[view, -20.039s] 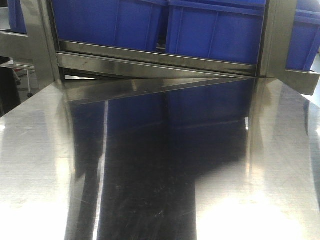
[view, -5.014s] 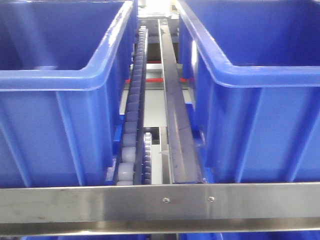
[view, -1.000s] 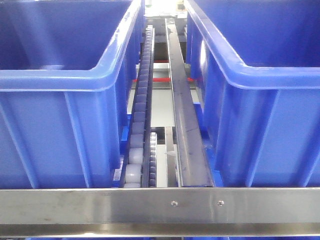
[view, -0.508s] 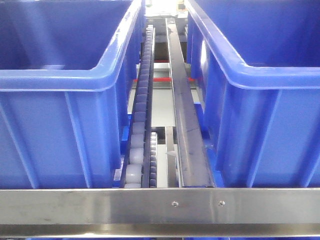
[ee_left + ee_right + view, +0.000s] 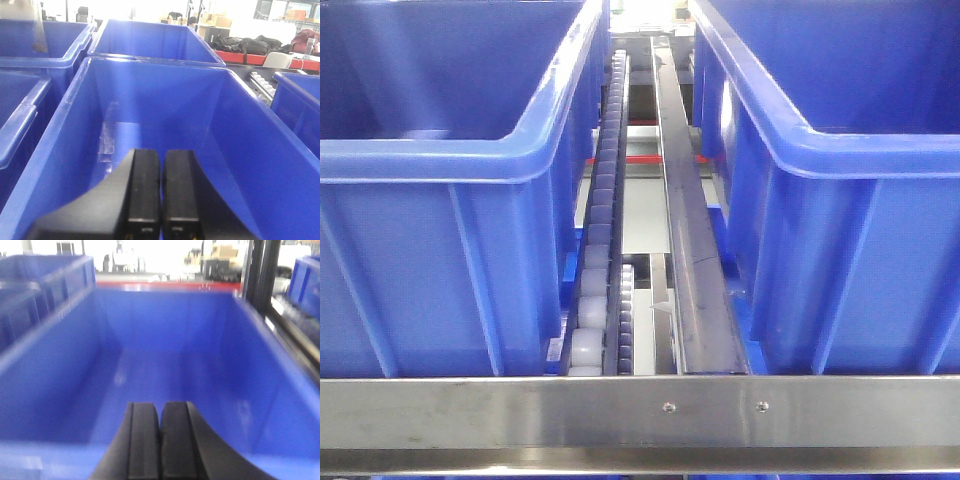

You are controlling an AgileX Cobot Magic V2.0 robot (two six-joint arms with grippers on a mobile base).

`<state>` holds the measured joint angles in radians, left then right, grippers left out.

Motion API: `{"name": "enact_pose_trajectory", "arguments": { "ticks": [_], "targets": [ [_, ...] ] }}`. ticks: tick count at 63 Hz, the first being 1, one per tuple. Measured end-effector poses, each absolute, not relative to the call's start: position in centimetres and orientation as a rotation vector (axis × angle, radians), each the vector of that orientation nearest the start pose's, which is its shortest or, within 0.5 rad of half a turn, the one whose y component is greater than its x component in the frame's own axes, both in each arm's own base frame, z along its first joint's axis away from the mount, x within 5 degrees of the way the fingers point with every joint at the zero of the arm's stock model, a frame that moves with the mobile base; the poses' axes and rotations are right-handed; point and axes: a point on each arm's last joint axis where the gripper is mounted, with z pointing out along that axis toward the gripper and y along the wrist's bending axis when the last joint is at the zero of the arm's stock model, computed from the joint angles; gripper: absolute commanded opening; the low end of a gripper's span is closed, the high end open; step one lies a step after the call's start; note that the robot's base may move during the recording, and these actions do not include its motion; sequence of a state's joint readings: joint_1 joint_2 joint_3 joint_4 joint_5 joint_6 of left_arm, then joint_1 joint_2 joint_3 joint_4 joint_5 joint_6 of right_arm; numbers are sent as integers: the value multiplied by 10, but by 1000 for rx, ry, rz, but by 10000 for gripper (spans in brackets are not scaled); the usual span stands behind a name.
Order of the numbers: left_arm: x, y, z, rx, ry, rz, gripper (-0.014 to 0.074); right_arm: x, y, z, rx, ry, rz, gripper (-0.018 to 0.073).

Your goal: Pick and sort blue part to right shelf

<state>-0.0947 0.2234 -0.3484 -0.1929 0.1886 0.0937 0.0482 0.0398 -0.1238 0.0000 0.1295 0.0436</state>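
The blue part does not show in any view. The right shelf fills the front view: a steel front rail (image 5: 520, 410) with two screws, and grey roller tracks (image 5: 600, 230) running back between two large blue bins. My left gripper (image 5: 161, 152) is shut with nothing between its black fingers. It hangs over the inside of a blue bin (image 5: 150, 100). My right gripper (image 5: 160, 405) is also shut and holds nothing. It hovers over the near rim of another blue bin (image 5: 165, 330), in a blurred wrist view.
The left bin (image 5: 430, 160) and right bin (image 5: 860, 150) stand either side of a steel divider bar (image 5: 685, 230). More blue bins (image 5: 30, 45) stand to the left and behind in the left wrist view. A dark upright post (image 5: 260, 270) rises at the right.
Twenty seconds ago the front view showed a steel tabletop below the rack; now it looks down on the bins from close by. Over the last second nothing has visibly moved.
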Motion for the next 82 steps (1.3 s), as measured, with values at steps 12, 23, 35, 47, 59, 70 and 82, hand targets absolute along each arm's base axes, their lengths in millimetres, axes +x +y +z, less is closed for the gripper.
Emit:
{"name": "enact_pose_trajectory", "arguments": {
  "ticks": [12,23,35,47,59,70,82],
  "targets": [
    [64,-9,300,28,1546,-179,123,56,3,199,5,1614,79,57],
    [64,-9,300,28,1546,-179,123,57,3,192,7,1633,74,57],
    [64,-9,300,28,1546,-179,123,57,3,192,7,1633,74,57],
    [64,-9,300,28,1546,-179,123,57,3,192,7,1635,74,57],
    [64,-9,300,28,1546,-179,123,57,3,192,7,1635,74,57],
    [64,-9,298,28,1553,-179,123,57,3,192,7,1635,74,57],
    [65,-9,292,28,1555,-163,123,57,3,192,7,1635,74,57]
  ]
}}
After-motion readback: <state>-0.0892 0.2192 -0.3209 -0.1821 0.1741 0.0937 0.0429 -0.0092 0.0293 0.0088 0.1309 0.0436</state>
